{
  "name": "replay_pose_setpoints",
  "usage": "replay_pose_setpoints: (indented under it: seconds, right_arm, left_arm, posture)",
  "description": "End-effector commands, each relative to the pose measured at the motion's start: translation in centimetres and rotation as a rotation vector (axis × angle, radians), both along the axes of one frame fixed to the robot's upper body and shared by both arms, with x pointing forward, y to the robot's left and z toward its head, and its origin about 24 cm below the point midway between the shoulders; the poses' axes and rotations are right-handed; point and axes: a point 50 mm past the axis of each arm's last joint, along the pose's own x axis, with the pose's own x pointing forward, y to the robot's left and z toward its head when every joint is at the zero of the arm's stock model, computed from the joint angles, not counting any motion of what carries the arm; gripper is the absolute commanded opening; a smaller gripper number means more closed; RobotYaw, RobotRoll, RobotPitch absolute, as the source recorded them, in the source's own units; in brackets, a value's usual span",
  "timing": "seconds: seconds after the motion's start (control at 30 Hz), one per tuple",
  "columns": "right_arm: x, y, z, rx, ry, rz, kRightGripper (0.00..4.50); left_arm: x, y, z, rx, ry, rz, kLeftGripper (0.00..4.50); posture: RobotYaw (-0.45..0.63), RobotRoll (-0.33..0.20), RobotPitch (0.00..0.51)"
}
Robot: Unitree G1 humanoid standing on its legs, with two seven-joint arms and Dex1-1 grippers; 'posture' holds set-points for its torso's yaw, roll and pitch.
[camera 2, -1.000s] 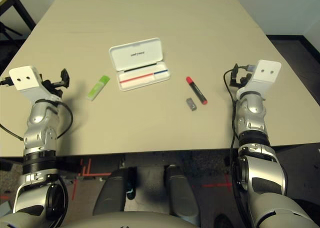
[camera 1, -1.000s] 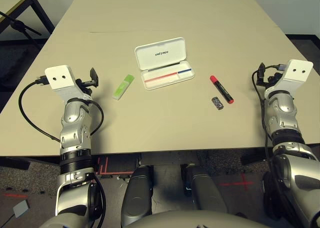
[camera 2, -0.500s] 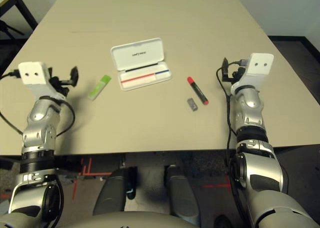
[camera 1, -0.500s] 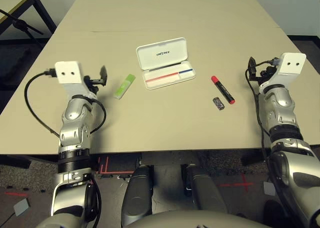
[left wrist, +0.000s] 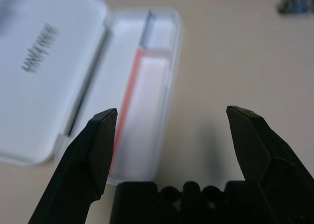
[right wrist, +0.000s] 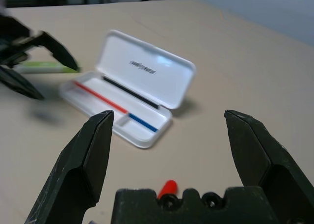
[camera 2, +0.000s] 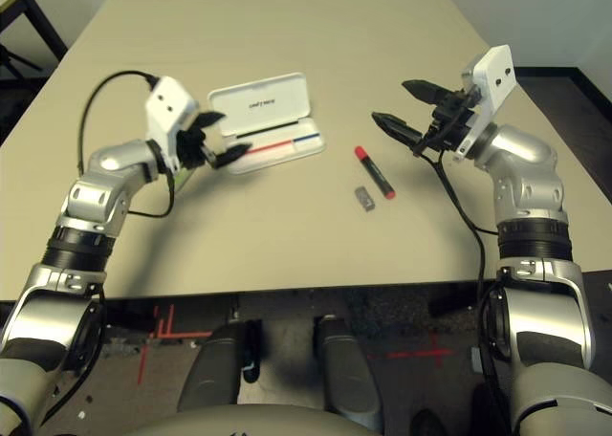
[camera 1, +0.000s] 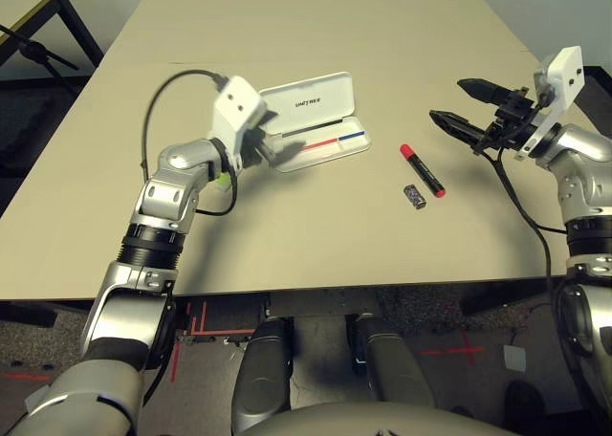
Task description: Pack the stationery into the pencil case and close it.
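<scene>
The white pencil case (camera 1: 308,102) lies open at mid-table, lid back, with a red and blue stripe in its tray (camera 1: 330,146). My left gripper (camera 1: 279,138) hovers open at the tray's left end (left wrist: 147,126), nothing between its fingers. The light green highlighter (right wrist: 44,66) lies just left of the case, mostly hidden behind my left wrist in the head views. To the right of the case lie the red marker (camera 1: 424,170) and, beside it, the small dark block (camera 1: 415,197). My right gripper (camera 1: 447,99) hangs open in the air up and right of the marker, pointing toward the case (right wrist: 132,91).
A black cable (camera 1: 158,101) loops from my left wrist over the table. A second table's black frame (camera 1: 38,34) stands at the far left. The table's front edge (camera 1: 335,291) runs close to my body, with bare tabletop behind the case.
Both arms swung inward. My left gripper passed from left of the highlighter to the case's left end. My right gripper rose and moved toward the marker. Both stayed open.
</scene>
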Motion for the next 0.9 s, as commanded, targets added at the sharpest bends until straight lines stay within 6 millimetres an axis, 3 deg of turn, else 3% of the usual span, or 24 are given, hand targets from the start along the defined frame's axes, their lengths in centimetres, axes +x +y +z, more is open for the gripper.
replay_pose_setpoints:
  seconds: [0.03, 0.27, 0.57, 0.9]
  right_arm:
    - [-0.9, 0.7, 0.9, -0.069, 0.004, 0.137, 4.5]
    - [-2.5, 0.9, 1.1, -0.172, 0.059, 0.291, 4.5]
    - [-3.1, 1.0, 1.0, -0.182, 0.07, 0.305, 4.5]
    - [-3.3, 0.8, 1.4, -0.186, 0.059, 0.297, 4.5]
  left_arm:
    - [0.1, -0.9, -0.5, 0.127, 0.063, -0.072, 4.48]
    - [1.4, -2.7, -0.6, 0.211, 0.094, -0.086, 4.48]
    - [3.1, -3.2, 0.0, 0.263, 0.097, -0.059, 4.48]
    - [3.6, -3.2, -1.0, 0.351, 0.165, -0.074, 4.48]
  posture:
    - [-0.03, 0.0, 0.141]
    - [-0.05, 0.0, 0.15]
    - [-0.07, 0.0, 0.154]
    - [-0.09, 0.0, 0.155]
